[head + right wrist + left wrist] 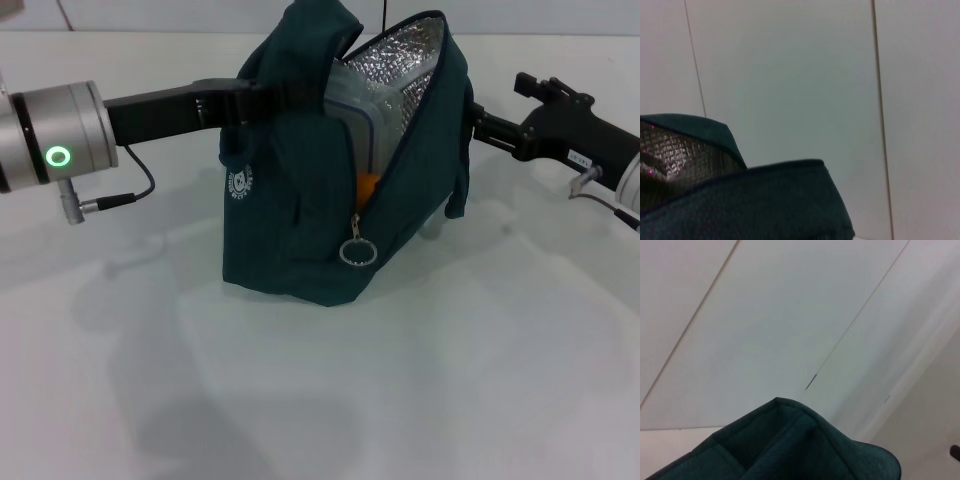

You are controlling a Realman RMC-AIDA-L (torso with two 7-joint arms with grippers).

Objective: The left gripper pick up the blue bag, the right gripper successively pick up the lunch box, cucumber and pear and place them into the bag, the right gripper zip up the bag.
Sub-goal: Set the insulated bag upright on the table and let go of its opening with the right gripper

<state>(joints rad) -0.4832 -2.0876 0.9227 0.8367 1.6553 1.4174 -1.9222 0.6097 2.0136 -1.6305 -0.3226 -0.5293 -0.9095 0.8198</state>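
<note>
Dark teal fabric blue bag (300, 240) stands half-unzipped, left gripper (262, 98) clamping its nine-o'clock handle, right gripper (478, 128) at three o'clock, grip unclear.

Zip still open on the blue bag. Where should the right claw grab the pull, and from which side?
Take the silver ring pull hanging at the low end of the zipper on the blue bag. It hangs free of the fabric on the bag's front face, so approach from the front. The zip line climbs away toward the top, so pull probably up along it.
</note>
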